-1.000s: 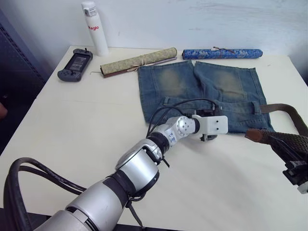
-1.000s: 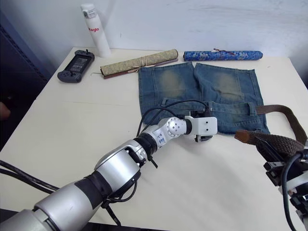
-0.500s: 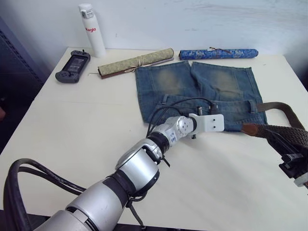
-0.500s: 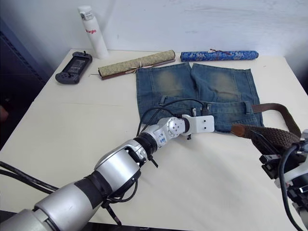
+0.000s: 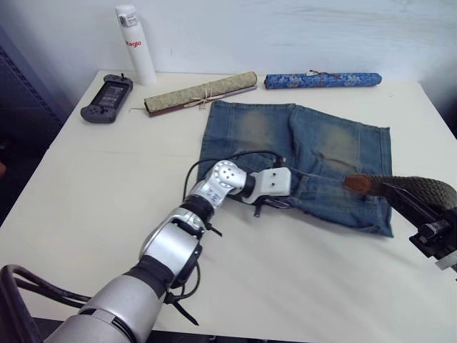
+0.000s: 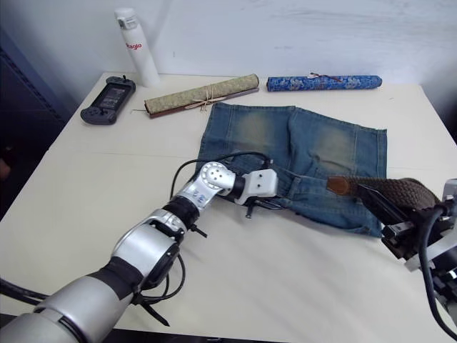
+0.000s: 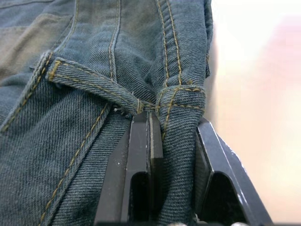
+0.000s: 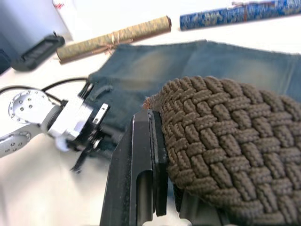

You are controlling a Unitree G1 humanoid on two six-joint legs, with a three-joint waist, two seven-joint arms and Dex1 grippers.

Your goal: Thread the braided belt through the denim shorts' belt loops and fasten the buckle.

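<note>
The faded denim shorts (image 5: 314, 150) lie skewed on the cream table (image 5: 107, 186), waistband toward me. My left gripper (image 5: 268, 205) is shut on a bunched fold of that waistband. In the left wrist view its black fingers (image 7: 141, 155) pinch the denim beside a narrow stitched strip (image 7: 94, 87) that may be one of the belt loops. My right gripper (image 6: 382, 209) is shut on the dark brown braided belt (image 6: 396, 191). It holds the belt's tan tapered tip (image 5: 355, 184) just above the shorts' near right corner. The belt (image 8: 225, 141) bulges over one black finger (image 8: 146, 155). The buckle is out of view.
Along the far edge stand a white bottle (image 5: 131, 43), a dark handheld game console (image 5: 107, 98), a tan fabric roll (image 5: 201, 91) and a blue patterned roll (image 5: 323, 79). A black cable (image 5: 228, 158) loops over my left wrist. The table's right edge is close to my right gripper.
My left gripper has shut on the waistband and dragged the shorts leftward, leaving them skewed and bunched. My right gripper has held the belt tip nearly still, over the shorts' near right corner.
</note>
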